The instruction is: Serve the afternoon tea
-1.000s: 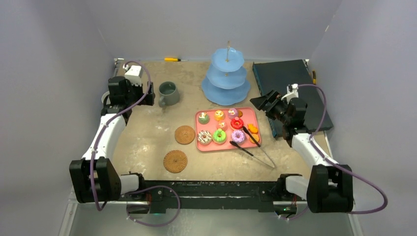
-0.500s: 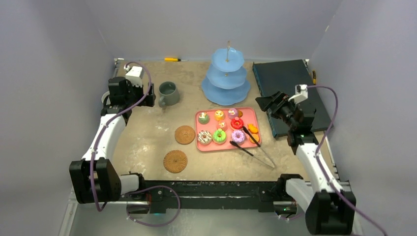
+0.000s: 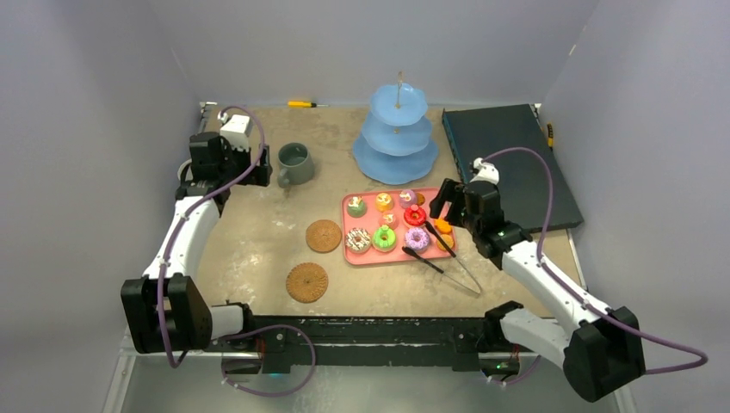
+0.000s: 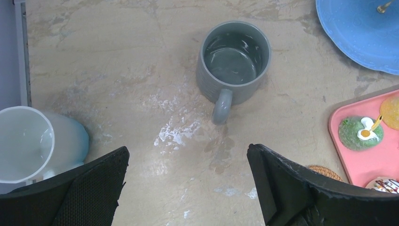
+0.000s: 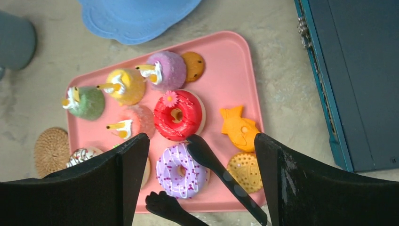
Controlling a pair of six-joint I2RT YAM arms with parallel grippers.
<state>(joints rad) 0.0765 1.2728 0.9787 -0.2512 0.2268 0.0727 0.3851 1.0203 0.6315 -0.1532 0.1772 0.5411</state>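
The blue three-tier stand [image 3: 396,138] stands at the back with bare tiers. Several small doughnuts and cupcakes lie on the pink tray [image 3: 387,259], among them a purple doughnut [image 5: 181,170] and a red one [image 5: 179,115]. My right gripper [image 5: 201,141] hangs open above the tray's right part, the purple doughnut and the tong tips showing between its fingers. The grey-green mug [image 4: 234,63] stands upright just beyond my open left gripper [image 4: 188,150], its handle towards me. A white mug [image 4: 28,141] stands left of that gripper. Two woven coasters [image 3: 324,236] [image 3: 307,281] lie bare left of the tray.
Black tongs [image 3: 448,262] lie with their tips on the tray's near right corner and their handle on the table. A dark teal case [image 3: 512,163] fills the back right. A yellow screwdriver [image 3: 303,104] lies at the back wall. Walls close in on three sides.
My right arm has moved a little towards the front and come down over the tray's right side. The left arm and all the objects have stayed put.
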